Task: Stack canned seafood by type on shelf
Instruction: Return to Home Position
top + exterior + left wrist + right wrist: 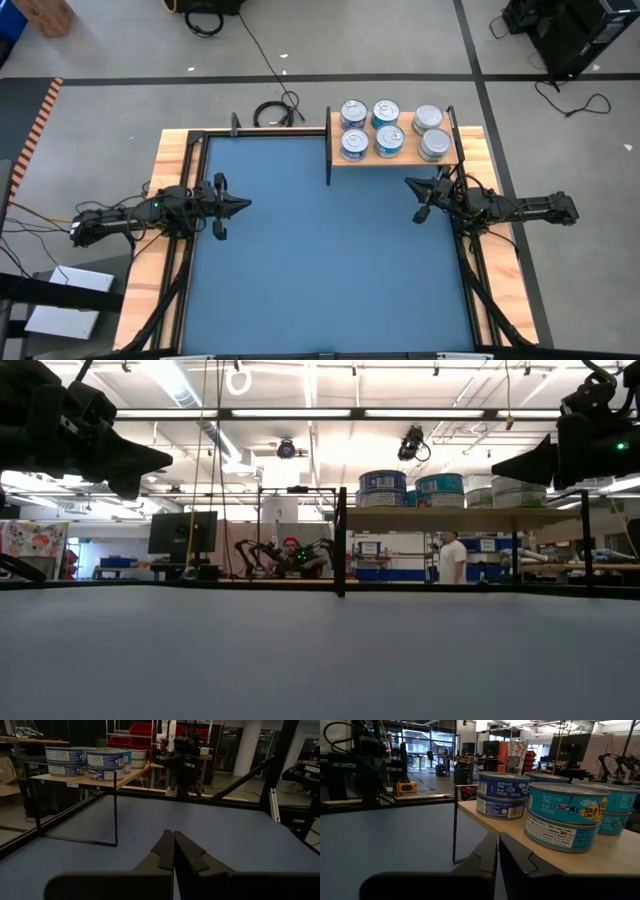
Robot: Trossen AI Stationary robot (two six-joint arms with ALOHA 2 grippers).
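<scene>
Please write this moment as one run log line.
cans: stacked on shelf | left gripper: shut, above mat | right gripper: shut, beside shelf

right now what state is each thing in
shelf: upright at the blue mat's far right corner, loaded
cans: on the shelf, six stacks, two high where sides show
left hand: shut, empty, above the blue mat's left side
right hand: shut, empty, near the shelf's front edge

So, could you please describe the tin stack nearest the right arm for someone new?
In the high view, a wooden shelf sits at the blue mat's top right, carrying two rows of three stacks. The stack ends the mat-side row on the right. Its labels are pale grey-green, while its row-mates are teal and dark blue.
</scene>
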